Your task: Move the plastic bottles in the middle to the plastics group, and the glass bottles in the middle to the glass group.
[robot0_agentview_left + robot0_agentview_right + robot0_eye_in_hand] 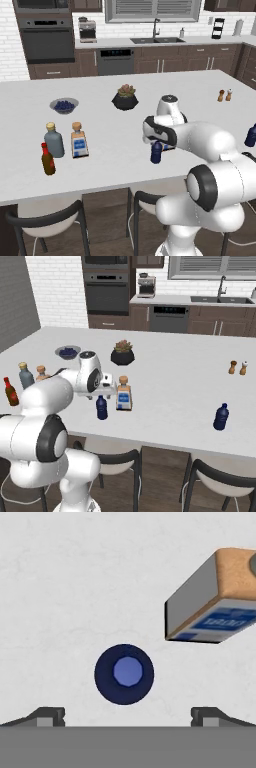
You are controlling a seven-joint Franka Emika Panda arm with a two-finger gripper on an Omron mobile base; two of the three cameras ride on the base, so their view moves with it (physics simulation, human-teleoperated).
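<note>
A broad white kitchen island [150,85] spreads beneath my arm. I count two clear labelled glass bottles with cork stoppers: one [124,394] just beside my gripper [128,714], one [79,142] off at the far end near the glass group. That group is a squat grey-blue bottle [53,141] and a slim brown red-capped bottle [48,160]. I count two small dark blue plastic bottles: one [124,673] directly under my gripper, centred between my fingertips [47,716], and one [221,417] well apart on the other side. My jaws are spread wide, holding nothing. The hand view shows the blue bottle's cap from above with the nearby glass bottle beside it; the base views add a dark bowl of blueberries [64,105], a potted succulent [125,97] and two shakers [224,95].
</note>
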